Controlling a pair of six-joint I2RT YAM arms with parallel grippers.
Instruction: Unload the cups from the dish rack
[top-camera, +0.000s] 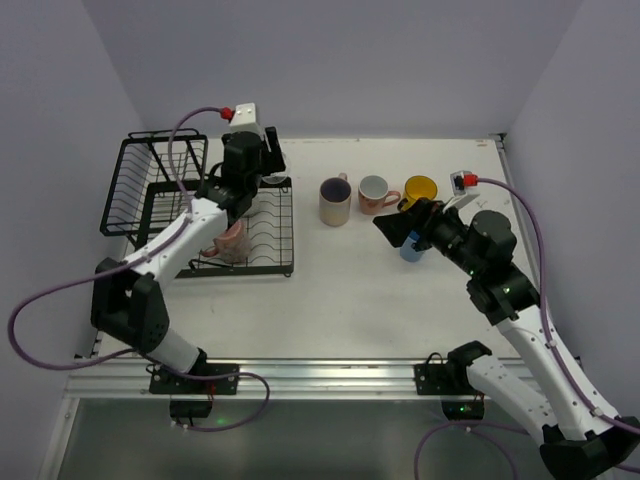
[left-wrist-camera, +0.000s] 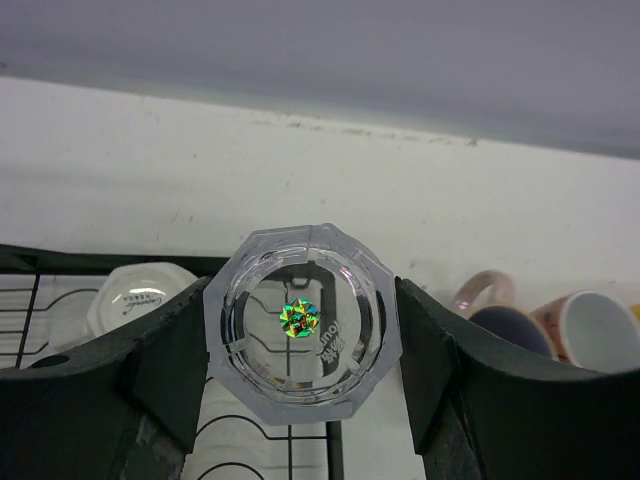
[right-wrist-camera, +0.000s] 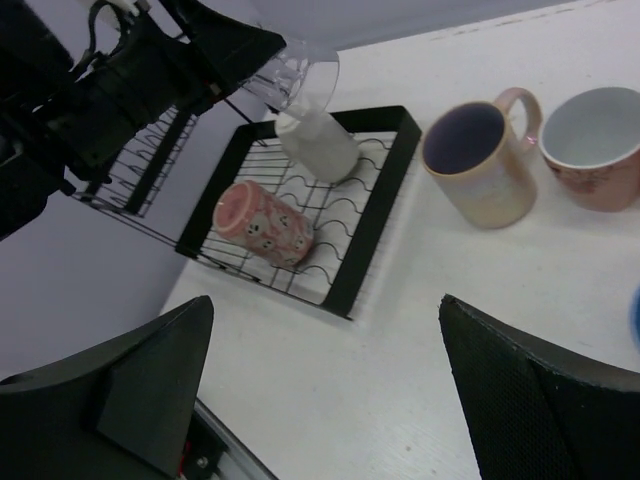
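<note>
left gripper (left-wrist-camera: 300, 345): jaws pressed on both sides of a clear faceted glass cup (left-wrist-camera: 300, 300), its base facing the wrist camera. just below, a white ceramic cup (right-wrist-camera: 315, 140) and a pink patterned cup (right-wrist-camera: 265, 225) lie in the black wire dish rack (right-wrist-camera: 385, 200). right gripper (right-wrist-camera: 325, 330): jaws spread wide, nothing between. beyond them, a beige mug with purple inside (right-wrist-camera: 480, 165) and a pink mug with white inside (right-wrist-camera: 595, 145) stand on the white table (right-wrist-camera: 560, 260).

Inside the black left claw (left-wrist-camera: 300, 362), the clear octagonal glass cup (left-wrist-camera: 345, 345) shows a rainbow foil sticker (left-wrist-camera: 299, 318). Beyond the black right claw (right-wrist-camera: 325, 385), the pink cylindrical cup (right-wrist-camera: 265, 222) carries pale spotted figures, and the beige ceramic mug (right-wrist-camera: 482, 170) is purple inside.
</note>
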